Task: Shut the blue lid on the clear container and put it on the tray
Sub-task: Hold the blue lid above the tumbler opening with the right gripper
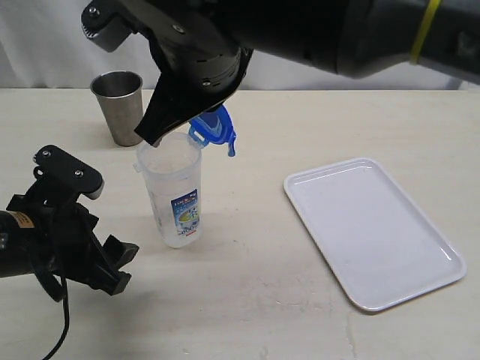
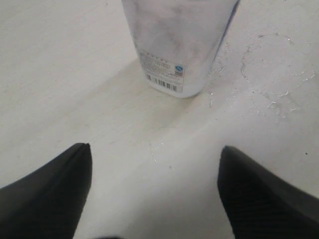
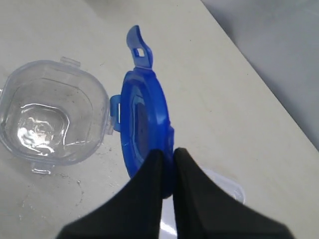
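The blue lid is hanging edge-on beside the open mouth of the clear container, pinched by the right end effector. The container is standing upright on the cream desk, with the tray lying well apart. The left end effector is gaping empty nearby. Water marks are glistening on the desk.

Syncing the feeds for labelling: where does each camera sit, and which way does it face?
Exterior: raised, looking down on the table, cup, container, tray; left arm and right arm show.
Left wrist: low, facing the container's base; open left gripper shows.
Right wrist: overhead, looking into the container; right gripper pinches the lid.
Shared: the container.
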